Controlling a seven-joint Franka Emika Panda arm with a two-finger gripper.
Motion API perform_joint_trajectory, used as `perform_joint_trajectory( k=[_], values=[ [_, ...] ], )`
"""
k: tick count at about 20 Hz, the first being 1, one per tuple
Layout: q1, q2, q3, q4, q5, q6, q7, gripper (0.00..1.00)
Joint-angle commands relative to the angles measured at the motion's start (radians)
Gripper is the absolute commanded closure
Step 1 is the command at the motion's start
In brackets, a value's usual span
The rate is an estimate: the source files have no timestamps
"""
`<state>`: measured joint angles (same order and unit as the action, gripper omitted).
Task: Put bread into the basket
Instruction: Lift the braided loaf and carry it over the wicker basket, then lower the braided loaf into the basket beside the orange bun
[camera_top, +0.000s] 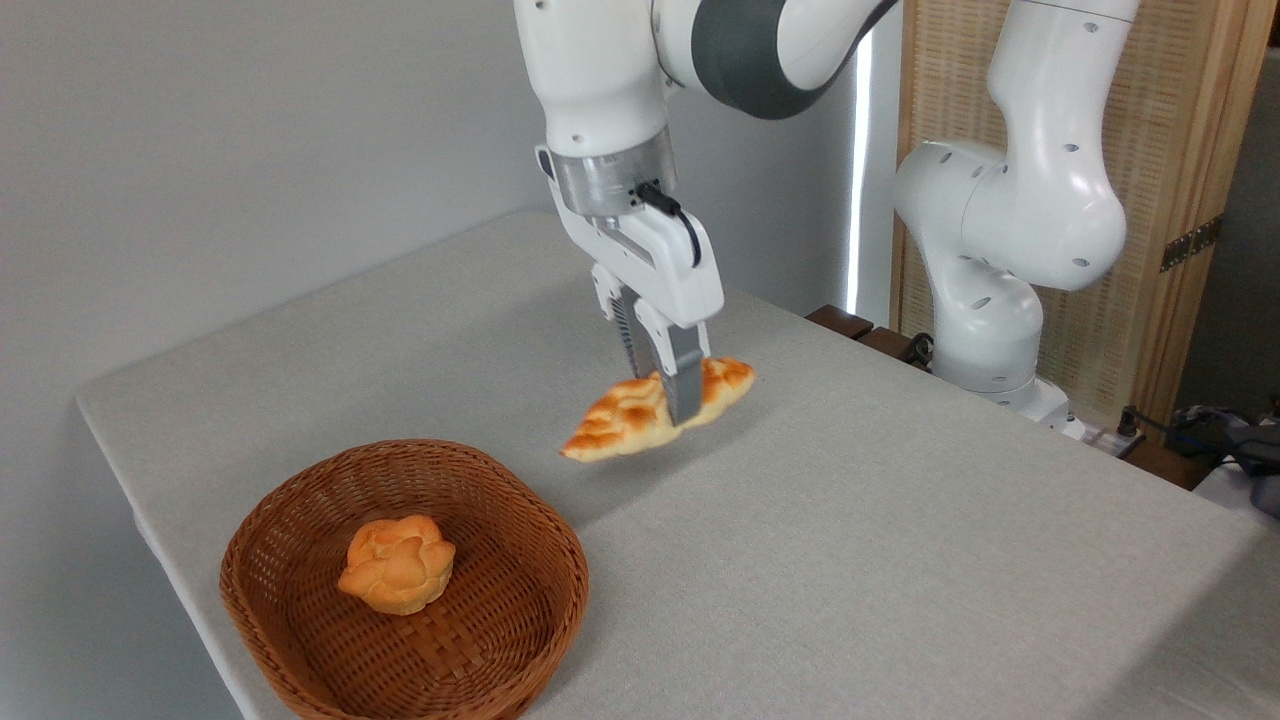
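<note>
- Camera view, fixed and looking down across the bench (850, 560): a pale grey, cloth-like top with a fine weave fills most of the frame, its near-left corner rounded.
- Left and behind, a plain light grey wall (200, 150) runs along the bench edge.
- Behind on the right stands a wooden-framed screen (1180, 180) with woven cane panels and a metal hinge on its frame; a bright vertical strip of light shows just beside it.
- At the far right edge of the bench lie dark cables (1215, 430) and dark wooden blocks near the arm's base.
- White arm (1010, 230): its base sits at the far right side of the bench, and its links reach over the top of the frame and come down near the middle.
- Claw (672, 400): it points down, closed on the middle of the bread (625, 415), one finger in front of the loaf and the other behind it.
- Bread: lifted clear of the bench, tilted with its left tip lower and its right tip higher; a soft shadow lies on the cloth beneath and to the left.
- Basket (300, 520): brown wicker, resting on the near-left part of the bench, below and left of the bread and apart from it.
- Bun (397, 563): small, round and knotted, lying inside the basket, slightly left of its centre.
</note>
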<state>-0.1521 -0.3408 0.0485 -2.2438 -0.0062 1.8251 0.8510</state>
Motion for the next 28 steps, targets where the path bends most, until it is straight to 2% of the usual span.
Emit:
perform_joint_trajectory(
  k=[1, 5, 7, 13, 17, 21, 25, 26, 28],
  values=[
    [-0.014, 0.054, 0.051, 0.124, -0.090, -0.026, 0.016, 0.53],
    [-0.014, 0.062, 0.114, 0.174, -0.162, -0.006, 0.014, 0.53],
    [-0.014, 0.101, 0.123, 0.240, -0.192, -0.004, 0.011, 0.53],
    [-0.014, 0.241, 0.123, 0.398, -0.192, 0.011, 0.007, 0.53],
    [-0.012, 0.417, 0.123, 0.571, -0.192, 0.022, 0.003, 0.51],
    [-0.011, 0.480, 0.122, 0.579, -0.189, 0.130, 0.007, 0.51],
    [-0.009, 0.531, 0.113, 0.576, -0.195, 0.170, 0.016, 0.51],
    [-0.009, 0.545, 0.110, 0.575, -0.195, 0.184, 0.016, 0.46],
    [-0.009, 0.571, 0.106, 0.575, -0.195, 0.187, 0.016, 0.44]
  ],
)
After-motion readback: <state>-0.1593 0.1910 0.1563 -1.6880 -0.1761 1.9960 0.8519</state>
